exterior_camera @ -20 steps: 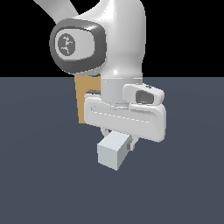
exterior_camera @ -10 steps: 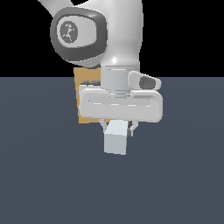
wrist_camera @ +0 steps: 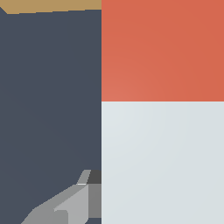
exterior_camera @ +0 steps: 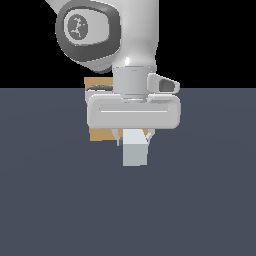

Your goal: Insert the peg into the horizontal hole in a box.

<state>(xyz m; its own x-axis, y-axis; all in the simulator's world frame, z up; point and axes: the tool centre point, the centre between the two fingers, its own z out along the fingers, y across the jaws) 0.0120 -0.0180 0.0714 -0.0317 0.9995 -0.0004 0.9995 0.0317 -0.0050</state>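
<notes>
Exterior view: the box (exterior_camera: 101, 134) is showing at the left behind the wrist, while the gripper (exterior_camera: 134, 142) is pointing downward and clamping the peg (exterior_camera: 135, 148) above the bench (exterior_camera: 200, 200), its pale end facing the camera.

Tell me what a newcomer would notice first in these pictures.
The big white arm fills the upper middle of the exterior view, its gripper closed on the peg, whose pale end faces the camera. Behind the hand, toward the exterior view's left, parts of the tan box show. In the wrist view the peg looms huge, red-orange above pale grey, with a strip of the box beyond.
</notes>
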